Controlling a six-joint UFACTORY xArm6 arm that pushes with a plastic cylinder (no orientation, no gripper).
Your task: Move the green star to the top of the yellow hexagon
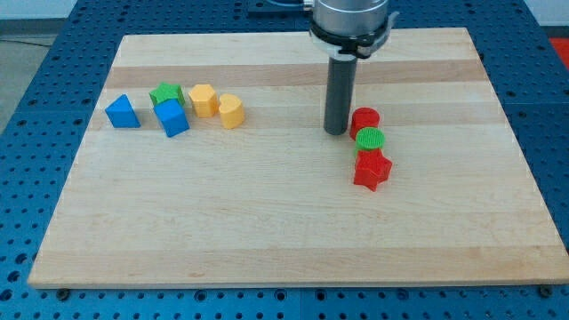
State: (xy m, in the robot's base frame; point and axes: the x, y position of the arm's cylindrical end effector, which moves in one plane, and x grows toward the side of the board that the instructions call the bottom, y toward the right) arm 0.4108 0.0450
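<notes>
A: How many coloured blocks lie on the pale wooden board (pixel 267 231)?

B: Eight. Two are blue: a triangular block (pixel 123 112) and a cube-like block (pixel 172 117). Two are green: a star (pixel 165 93) and a round cylinder (pixel 370 139). Two are yellow: a hexagon (pixel 204 100) and a heart-shaped block (pixel 231 111). Two are red: a cylinder (pixel 365 119) and a star (pixel 372 170).

A: And rods?

B: One dark rod, with one tip (pixel 336 132).

A pale wooden board (pixel 267 231) with lengthwise grain lies on a blue perforated table (pixel 27 178) that frames it on every side, under even light.
</notes>
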